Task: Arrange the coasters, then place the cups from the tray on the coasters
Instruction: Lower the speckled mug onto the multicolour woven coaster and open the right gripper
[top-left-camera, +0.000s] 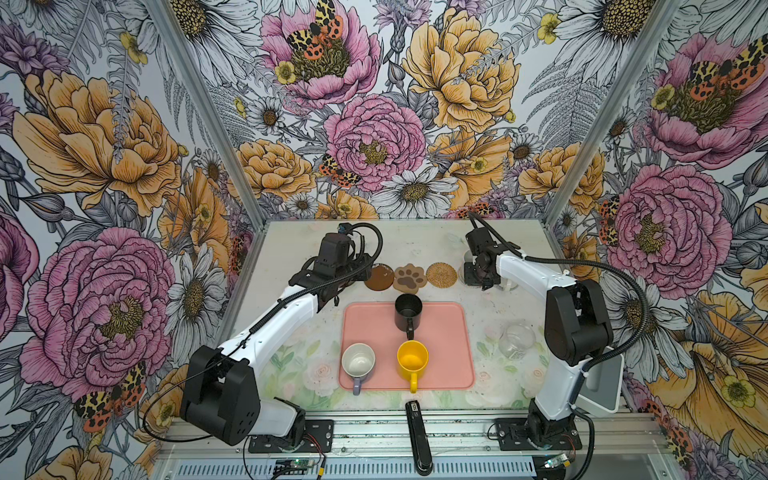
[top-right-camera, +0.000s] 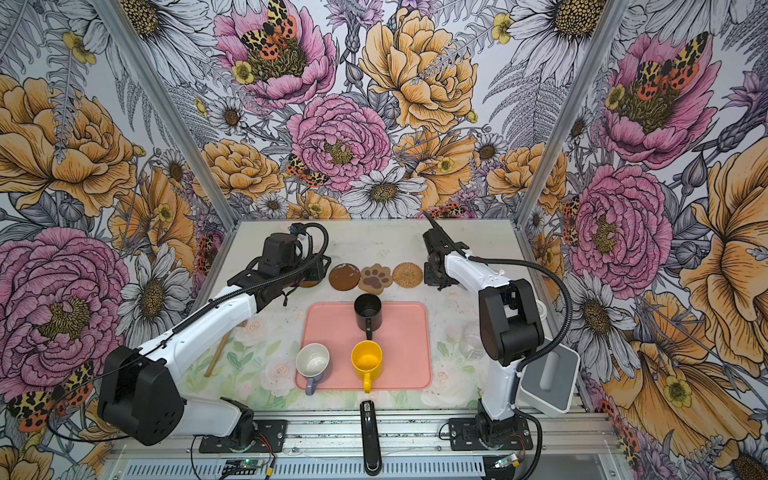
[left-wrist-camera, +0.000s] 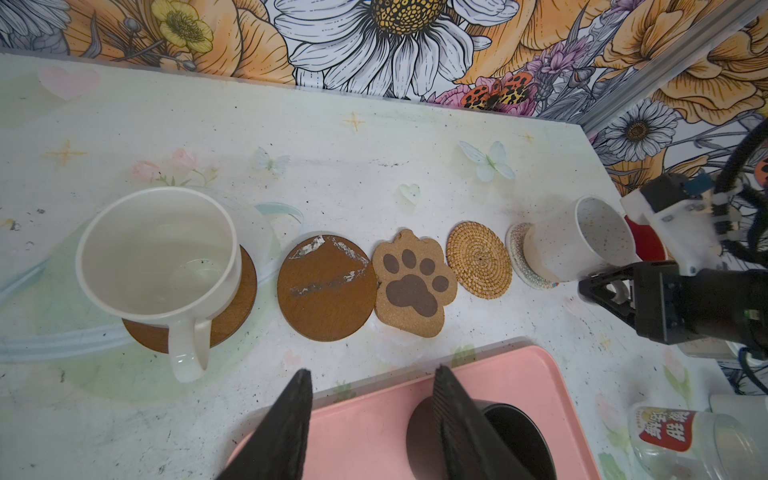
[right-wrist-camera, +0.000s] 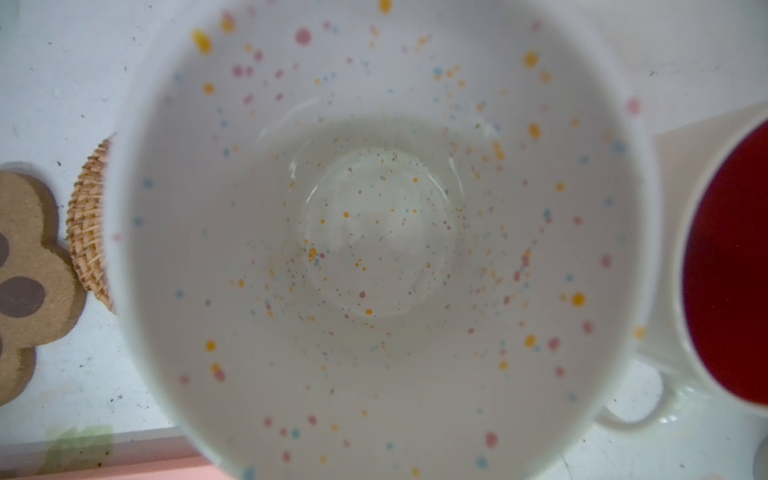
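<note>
The white tabletop with its pastel flower print bears a salmon-pink rectangular tray; behind it, in a row, a glossy brown disc coaster, tan paw-shaped coaster and golden woven round coaster; a clear glass jar stands right of the tray

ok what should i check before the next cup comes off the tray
1. Left gripper open and empty: ok.
2. Black cup upright on the tray: ok.
3. Bare coaster ready: ok; the brown disc, paw coaster and golden woven round carry nothing.
4. Speckled cup seated on its whitish coaster: ok, though off-centre.
5. Right gripper clear of that cup's handle: cannot tell; it sits right at the handle.
</note>
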